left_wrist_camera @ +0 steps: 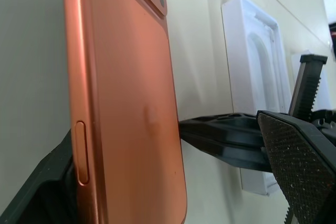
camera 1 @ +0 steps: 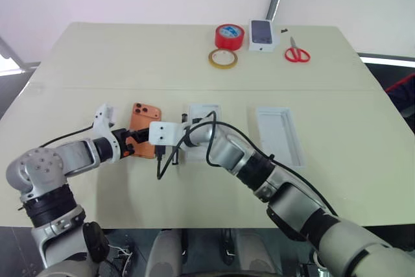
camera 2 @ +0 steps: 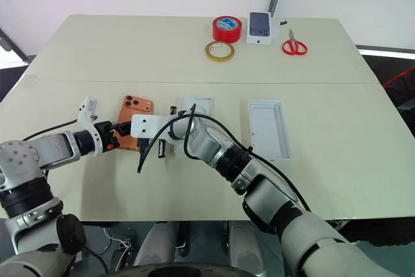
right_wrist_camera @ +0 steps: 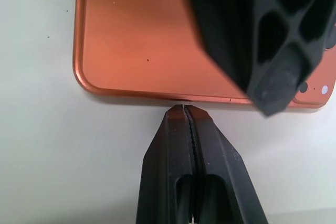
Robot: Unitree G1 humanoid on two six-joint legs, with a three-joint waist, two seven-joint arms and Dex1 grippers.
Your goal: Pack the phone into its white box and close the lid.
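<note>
The cream table [camera 1: 194,63] spans most of both head views, and every object lies on it. Right of centre lies the long shallow white box [camera 1: 280,134], open side up, well apart from my two grippers. Near the centre sits a second white tray [camera 1: 203,121] with a moulded recess, partly covered by my right forearm. Left of centre lies the phone [camera 1: 144,135], an orange slab resting flat with its dark lens cluster at the far corner.

My left gripper [camera 1: 131,143] reaches in from the lower left with its fingers spread wide, one on each side of the phone's near end. In the left wrist view one black finger [left_wrist_camera: 42,192] lies along the phone's long edge, and the textured pad [left_wrist_camera: 294,161] of the other stands clear on the opposite side. I cannot tell whether either finger presses on the phone.

My right gripper [right_wrist_camera: 187,109] comes in from the lower right with both fingers pressed together, holding nothing. Its joined tips point at the phone's edge and sit just beside it.

At the upper centre of the frame lie a red tape roll [camera 1: 229,36], a yellowish tape ring [camera 1: 222,58], a smaller box bearing a phone picture [camera 1: 262,34] and red scissors [camera 1: 297,52].
</note>
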